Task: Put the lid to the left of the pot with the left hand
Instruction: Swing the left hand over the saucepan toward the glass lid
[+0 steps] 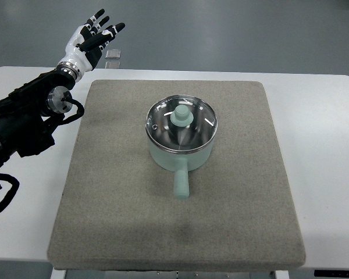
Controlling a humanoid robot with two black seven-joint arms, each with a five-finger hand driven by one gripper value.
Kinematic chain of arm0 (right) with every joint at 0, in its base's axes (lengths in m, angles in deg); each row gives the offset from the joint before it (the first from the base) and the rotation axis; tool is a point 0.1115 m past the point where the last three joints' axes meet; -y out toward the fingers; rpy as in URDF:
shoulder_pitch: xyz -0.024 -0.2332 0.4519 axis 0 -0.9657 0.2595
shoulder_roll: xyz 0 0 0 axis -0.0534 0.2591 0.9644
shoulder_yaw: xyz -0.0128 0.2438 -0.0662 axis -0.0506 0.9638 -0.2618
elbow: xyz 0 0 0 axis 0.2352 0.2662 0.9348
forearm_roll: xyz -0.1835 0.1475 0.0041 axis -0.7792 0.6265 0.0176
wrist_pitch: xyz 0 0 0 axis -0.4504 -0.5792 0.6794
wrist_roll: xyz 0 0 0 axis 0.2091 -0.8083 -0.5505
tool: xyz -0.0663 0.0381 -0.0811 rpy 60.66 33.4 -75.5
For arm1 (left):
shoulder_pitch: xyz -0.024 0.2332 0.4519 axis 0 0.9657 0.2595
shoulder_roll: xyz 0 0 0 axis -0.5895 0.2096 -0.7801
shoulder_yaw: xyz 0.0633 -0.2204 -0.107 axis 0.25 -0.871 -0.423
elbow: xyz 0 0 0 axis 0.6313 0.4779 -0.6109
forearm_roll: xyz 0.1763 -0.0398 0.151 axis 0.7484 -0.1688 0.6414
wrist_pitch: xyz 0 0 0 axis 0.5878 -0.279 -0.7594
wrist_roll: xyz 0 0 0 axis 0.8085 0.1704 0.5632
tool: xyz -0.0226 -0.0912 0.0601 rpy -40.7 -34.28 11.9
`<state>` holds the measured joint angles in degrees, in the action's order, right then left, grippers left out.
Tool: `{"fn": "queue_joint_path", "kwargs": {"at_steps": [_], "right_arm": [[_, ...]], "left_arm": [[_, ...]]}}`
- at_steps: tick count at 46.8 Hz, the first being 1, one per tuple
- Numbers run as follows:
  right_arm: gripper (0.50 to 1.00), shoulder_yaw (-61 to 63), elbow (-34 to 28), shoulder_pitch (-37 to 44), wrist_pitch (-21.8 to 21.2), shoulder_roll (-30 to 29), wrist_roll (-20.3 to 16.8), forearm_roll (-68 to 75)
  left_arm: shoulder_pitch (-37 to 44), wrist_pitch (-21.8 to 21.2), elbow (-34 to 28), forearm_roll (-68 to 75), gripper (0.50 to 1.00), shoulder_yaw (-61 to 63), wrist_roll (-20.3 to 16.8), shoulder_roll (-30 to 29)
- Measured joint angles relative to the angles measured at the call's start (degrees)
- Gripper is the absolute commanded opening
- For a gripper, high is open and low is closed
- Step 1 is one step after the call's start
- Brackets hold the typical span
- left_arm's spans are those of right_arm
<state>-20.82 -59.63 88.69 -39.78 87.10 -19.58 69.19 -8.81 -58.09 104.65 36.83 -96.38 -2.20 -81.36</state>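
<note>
Grey felt mat (122, 215) on white table (320, 163)

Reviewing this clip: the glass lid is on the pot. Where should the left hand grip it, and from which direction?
Probably the mint knob at the centre of the lid, taken from straight above. It stands up proud of the flat glass, while the rim sits flush in the pot, leaving little edge to pinch. The left hand, open beyond the mat's far-left corner, would come across from the left.
</note>
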Motion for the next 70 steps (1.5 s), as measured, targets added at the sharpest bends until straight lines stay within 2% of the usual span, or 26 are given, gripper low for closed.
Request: {"fn": "queue_joint_path", "kwargs": {"at_steps": [20,26,37,43,48,58,70], "right_arm": [[0.924,0.00,0.01,0.01,0.00,0.00,0.00,0.00],[0.924,0.00,0.01,0.01,0.00,0.00,0.00,0.00],[0.923,0.00,0.01,0.01,0.00,0.00,0.01,0.00],[0.923,0.00,0.01,0.01,0.00,0.00,0.00,0.00],[0.921,0.00,0.01,0.01,0.00,0.00,0.01,0.00],[0.924,0.00,0.00,0.01,0.00,0.00,0.02,0.00],[0.923,0.00,0.00,0.00,0.00,0.00,0.01,0.00]], "left_arm": [[-10.97,2.89,-0.34,4.26,0.994,22.41,-0.03,-1.68],[-13.12,5.41,-0.24,9.40,0.994,23.60,-0.07,-1.82],[-16.15,12.20,-0.10,28.51,0.994,23.54,-0.80,-2.12],[-18.35,12.96,0.75,35.26,0.994,23.38,-1.21,-2.17],[-20.18,13.06,5.38,39.81,0.994,23.57,-3.35,-3.30],[-24.26,12.83,18.32,56.99,0.994,23.46,-11.27,-8.34],[-29.17,13.05,28.98,68.67,0.994,23.50,-13.69,-11.72]]}}
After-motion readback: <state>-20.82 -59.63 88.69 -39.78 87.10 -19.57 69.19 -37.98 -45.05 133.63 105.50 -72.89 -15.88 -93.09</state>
